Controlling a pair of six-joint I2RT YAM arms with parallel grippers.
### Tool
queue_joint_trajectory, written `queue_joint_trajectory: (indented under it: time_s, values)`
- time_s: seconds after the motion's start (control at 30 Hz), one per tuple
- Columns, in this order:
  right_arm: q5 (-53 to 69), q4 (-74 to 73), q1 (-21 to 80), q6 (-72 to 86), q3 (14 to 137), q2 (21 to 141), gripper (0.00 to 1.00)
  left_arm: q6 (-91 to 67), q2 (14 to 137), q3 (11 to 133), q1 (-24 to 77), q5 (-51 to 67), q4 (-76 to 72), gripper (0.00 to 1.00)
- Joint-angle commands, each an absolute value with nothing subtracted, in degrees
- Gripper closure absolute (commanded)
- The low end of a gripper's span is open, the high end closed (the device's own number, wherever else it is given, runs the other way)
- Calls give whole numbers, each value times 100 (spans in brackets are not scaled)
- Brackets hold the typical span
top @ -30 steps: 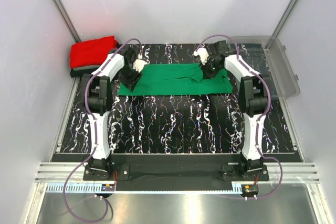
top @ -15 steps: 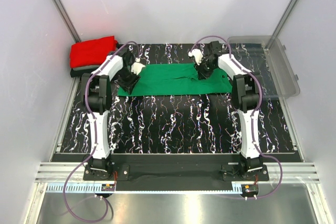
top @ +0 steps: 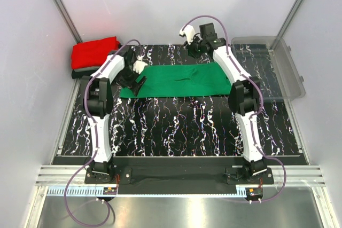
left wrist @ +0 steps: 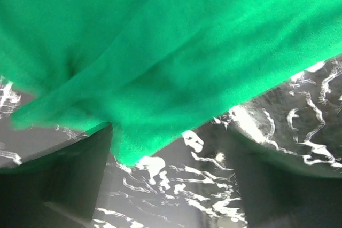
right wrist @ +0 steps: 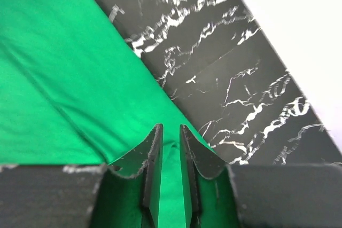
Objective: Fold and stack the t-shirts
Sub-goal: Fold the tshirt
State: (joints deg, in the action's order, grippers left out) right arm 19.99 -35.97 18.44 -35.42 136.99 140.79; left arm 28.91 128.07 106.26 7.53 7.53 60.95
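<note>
A bright green t-shirt (top: 181,81) lies folded into a long flat band across the far half of the table. My left gripper (top: 137,81) sits low at its left end, open, with bare table between the fingers (left wrist: 53,185) and the green t-shirt's edge (left wrist: 160,62) just beyond them. My right gripper (top: 193,49) hangs raised over the shirt's back edge. Its jaws stand close together with a thin gap (right wrist: 171,132). Green cloth (right wrist: 64,78) shows in that gap, and I cannot tell whether any is pinched. A folded red t-shirt (top: 95,52) rests on a dark one (top: 80,72) at the far left.
A clear plastic bin (top: 293,76) stands at the far right edge of the black marbled table (top: 176,126). White walls close in the back and both sides. The red and dark stack sits in the back left corner.
The left gripper has opened and let go of the shirt's left end. The right arm has lifted and reached back toward the far wall, off the shirt's top edge.
</note>
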Motion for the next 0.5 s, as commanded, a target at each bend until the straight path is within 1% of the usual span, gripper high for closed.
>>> queue_joint_trajectory:
  time_s: [0.0,0.03,0.13,0.23,0.27,0.3,0.33,0.37,0.43,0.47]
  values:
    - [1969,-3410,1776,-3252,13291,13062,74,2742,11962,10644,782,721,6029,1]
    - [1960,-3419,1758,-3278,12854,12947,74,2751,11884,10644,782,721,6029,1]
    - [1925,-3410,1705,-3252,12132,12587,74,2900,11769,10661,782,782,6047,1]
    - [1986,-3401,1670,-3164,11648,12288,74,3339,11777,10801,773,940,6240,1]
    - [2012,-3410,1670,-3164,11567,12183,73,3714,11812,10837,773,967,6449,2]
    - [2039,-3419,1670,-3164,11488,12138,74,3909,11865,10837,773,967,6556,7]
    - [2056,-3410,1679,-3164,11392,12094,73,4076,11996,10837,782,775,6661,21]
    - [2057,-3410,1670,-3181,11365,12033,73,4374,12075,10820,791,678,6906,29]
    - [1996,-3419,1670,-3199,11294,11980,73,4587,12260,10750,774,406,7145,40]
    - [1986,-3410,1670,-3225,11277,11945,73,4718,12269,10575,747,343,7180,42]
